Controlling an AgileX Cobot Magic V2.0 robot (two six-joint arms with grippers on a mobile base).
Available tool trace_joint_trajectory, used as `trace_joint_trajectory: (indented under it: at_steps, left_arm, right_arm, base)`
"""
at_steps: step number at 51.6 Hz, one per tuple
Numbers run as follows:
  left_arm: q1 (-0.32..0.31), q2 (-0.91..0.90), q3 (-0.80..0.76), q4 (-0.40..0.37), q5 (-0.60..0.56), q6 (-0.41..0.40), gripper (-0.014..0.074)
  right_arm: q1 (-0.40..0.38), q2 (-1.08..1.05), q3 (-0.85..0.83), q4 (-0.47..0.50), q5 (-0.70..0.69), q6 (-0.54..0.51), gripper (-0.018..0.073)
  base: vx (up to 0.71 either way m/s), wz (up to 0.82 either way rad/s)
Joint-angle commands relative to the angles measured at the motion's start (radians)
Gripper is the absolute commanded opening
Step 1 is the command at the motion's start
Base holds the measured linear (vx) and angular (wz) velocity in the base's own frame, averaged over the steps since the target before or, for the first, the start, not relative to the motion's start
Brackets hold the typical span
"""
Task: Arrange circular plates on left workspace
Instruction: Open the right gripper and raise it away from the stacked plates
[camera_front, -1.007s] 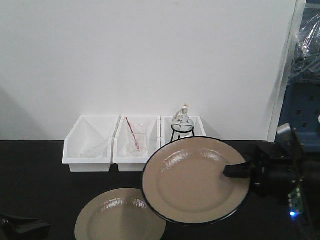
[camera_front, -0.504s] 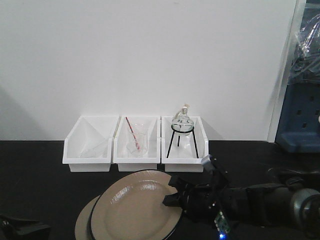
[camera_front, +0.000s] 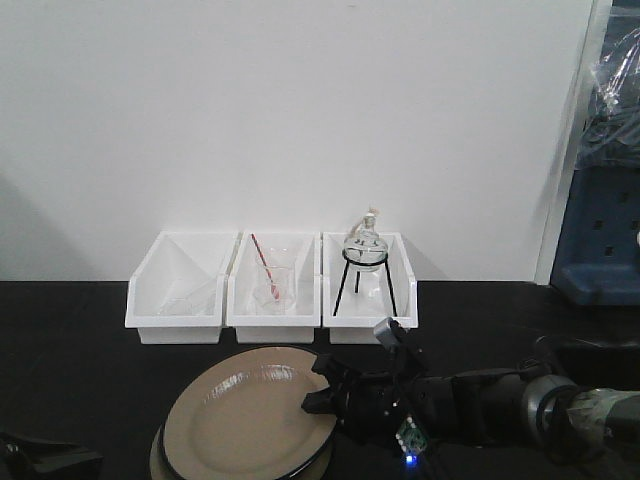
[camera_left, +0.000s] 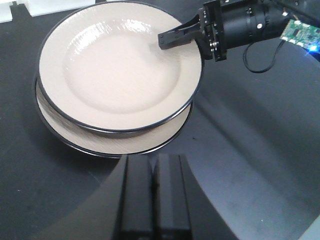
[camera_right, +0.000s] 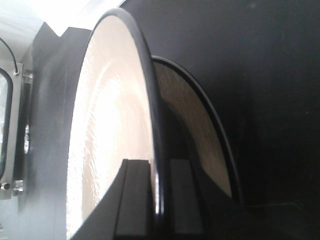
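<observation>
Front view: a glossy round beige plate (camera_front: 245, 425) sits low over the matte black bench (camera_front: 70, 340); left wrist view: it overlaps its twin (camera_left: 115, 142), right tool (camera_left: 169, 39) pinching its dark rim, left tool (camera_left: 155, 200) closed and empty; right wrist view: flat pads (camera_right: 135, 200) clamp the thin edge.

We see a matte black countertop (camera_front: 70, 380) filling the bottom of the front view. Three white bins (camera_front: 272, 300) stand side by side on it at centre, along its far edge. At lower left, the lower plate (camera_left: 115, 142) lies flat on it.
</observation>
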Motion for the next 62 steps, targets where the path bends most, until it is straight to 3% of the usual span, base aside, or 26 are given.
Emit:
trace_joint_trajectory:
  at_steps: [1, 8, 15, 20, 21, 27, 43, 54, 62]
  left_arm:
    - [-0.003, -0.019, -0.026, -0.050, -0.009, -0.009, 0.0000]
    - [-0.003, -0.019, -0.026, -0.050, -0.009, -0.009, 0.0000]
    - [-0.003, -0.019, -0.026, -0.044, -0.007, -0.009, 0.0000]
    - [-0.003, -0.019, -0.026, -0.043, 0.002, -0.009, 0.0000]
    - [-0.003, -0.019, -0.026, -0.042, 0.011, -0.009, 0.0000]
    - [-0.003, -0.019, -0.026, -0.041, 0.016, -0.009, 0.0000]
    - [-0.003, -0.019, -0.026, -0.041, 0.015, -0.009, 0.0000]
    - [-0.003, -0.019, -0.026, -0.024, -0.003, -0.008, 0.0000]
    - [-0.003, -0.019, -0.026, 0.016, -0.026, -0.012, 0.0000]
  right_arm:
    - [0.000, -0.050, -0.035, 0.087, 0.073, -0.041, 0.0083]
    - [0.000, -0.046, -0.035, 0.082, 0.085, -0.130, 0.0233]
    - [0.000, -0.046, -0.035, 0.033, 0.088, -0.309, 0.0421]
    - [0.000, -0.046, -0.035, -0.028, 0.072, -0.398, 0.0475]
    - [0.000, -0.047, -0.035, -0.125, 0.036, -0.500, 0.0470]
    - [0.000, -0.057, -0.035, -0.181, 0.011, -0.604, 0.0453]
    - [-0.001, -0.136, -0.035, -0.289, -0.217, -0.759, 0.0406]
    - [-0.001, -0.224, -0.030, -0.309, -0.354, -0.767, 0.0380]
    - [-0.001, -0.345, -0.030, -0.304, -0.414, -0.714, 0.0206]
  base:
    - [0.00, 0.00]
    - [0.00, 0.00]
    - [0.00, 0.00]
    - [0.00, 0.00]
    - [0.00, 0.00]
    - [0.00, 0.00]
    - [0.00, 0.00]
    - [0.00, 0.00]
    - [0.00, 0.00]
